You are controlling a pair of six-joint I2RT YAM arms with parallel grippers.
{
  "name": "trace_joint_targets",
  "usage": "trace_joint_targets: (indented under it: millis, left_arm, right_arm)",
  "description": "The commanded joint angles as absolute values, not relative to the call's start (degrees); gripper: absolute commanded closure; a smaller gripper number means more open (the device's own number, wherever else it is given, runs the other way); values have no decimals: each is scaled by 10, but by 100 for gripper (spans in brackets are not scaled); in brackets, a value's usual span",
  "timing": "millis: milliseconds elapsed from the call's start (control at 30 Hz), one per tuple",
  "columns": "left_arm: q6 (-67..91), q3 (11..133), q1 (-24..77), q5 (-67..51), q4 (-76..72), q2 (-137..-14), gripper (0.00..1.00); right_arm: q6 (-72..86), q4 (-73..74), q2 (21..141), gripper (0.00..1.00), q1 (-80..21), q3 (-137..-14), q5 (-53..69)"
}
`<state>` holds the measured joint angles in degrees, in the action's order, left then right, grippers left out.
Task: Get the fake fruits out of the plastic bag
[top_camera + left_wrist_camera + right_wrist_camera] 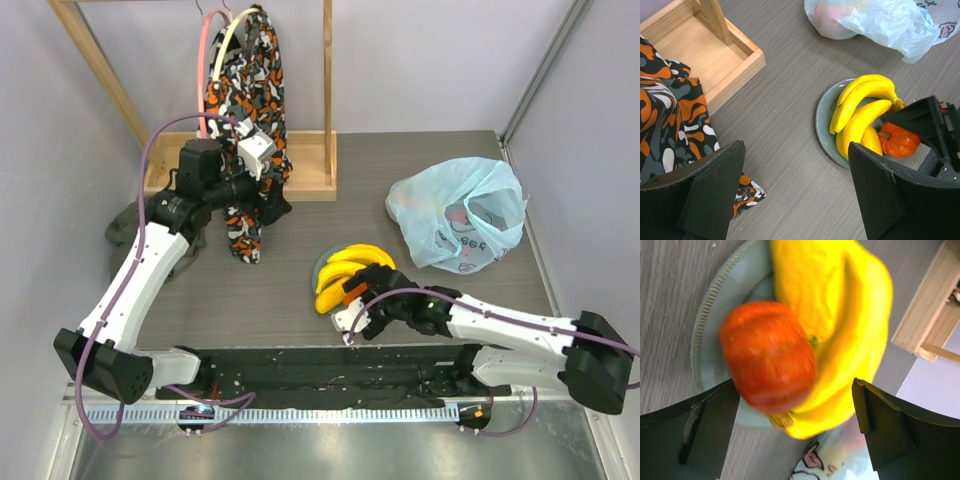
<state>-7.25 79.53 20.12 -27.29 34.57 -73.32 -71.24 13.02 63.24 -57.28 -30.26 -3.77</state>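
Now | right gripper [795, 385] released | ribbed orange fruit [767, 352] between its jaws, on plate [710, 315]

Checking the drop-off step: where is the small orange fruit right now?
The orange fruit lies on the grey plate, right of centre in the left wrist view, against the bananas and inside the open right gripper.

Light even and diffuse, from above; only soft, faint shadows on the grey table [290, 290]. Top and left wrist views sharp. Right wrist view motion-blurred: small ribbed orange fruit [767, 355] and banana bunch [840, 325] smeared, yellows washed bright. Dull glare on near metal strip [320, 450].
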Motion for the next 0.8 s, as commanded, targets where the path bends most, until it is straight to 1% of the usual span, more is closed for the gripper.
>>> trace_joint_targets:
  millis: [0,67,133,233,333,367,433,500,600,767]
  left_arm:
    - [-62,795,199,-290,330,-717,11]
    - [-62,795,199,-292,330,-716,11]
    - [-61,794,199,-295,327,-720,11]
    - [-59,793,199,-299,320,-722,11]
    - [-53,795,199,-301,314,-727,11]
    - [-53,796,199,-302,315,-729,11]
    - [-49,801,199,-302,315,-731,11]
    - [-48,804,199,-302,315,-732,11]
    - [-48,802,199,-302,316,-730,11]
    - [-49,792,199,-301,316,-726,11]
  right_arm:
    - [-649,226,565,0,-576,-407,-10]
    - [-629,309,548,0,-576,-464,13]
    - [-610,390,543,0,-575,-494,32]
    - [-560,439,548,1,-575,-522,47]
    - [-507,451,585,7,-575,-533,68]
    - [-486,449,598,11,-575,-539,82]
    - [-440,449,652,12,-574,-546,99]
    - [-431,459,699,15,-571,-557,122]
    - [-449,446,716,15,-553,-557,146]
    - [-542,453,745,15,-544,-573,130]
